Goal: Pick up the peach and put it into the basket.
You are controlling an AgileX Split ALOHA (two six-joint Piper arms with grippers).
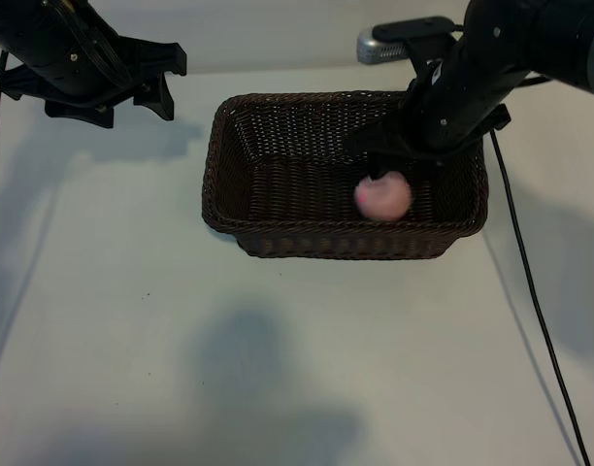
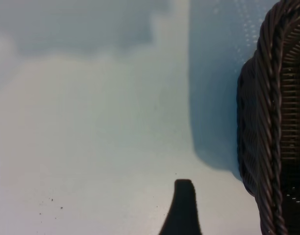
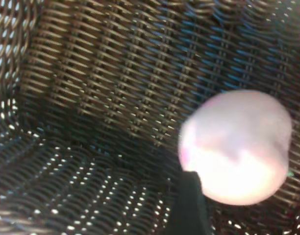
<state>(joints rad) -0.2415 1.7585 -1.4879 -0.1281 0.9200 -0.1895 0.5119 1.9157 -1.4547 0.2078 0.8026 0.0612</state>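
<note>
one peach [image 1: 383,197] sits blurred inside the wicker basket [image 1: 229,146], just under the right pincer [image 1: 399,160], whose spread i cannot tell; left pincer [image 1: 161,83] hangs wide open, empty, over the desk [image 1: 103,291].

White table [image 1: 132,320] with a matte top, dark brown woven wicker basket [image 1: 229,146] sitting directly on it toward the far middle, thin black cables [image 1: 535,301] trailing over the surface along the right side and at the left edge, soft shadows across the near part
</note>
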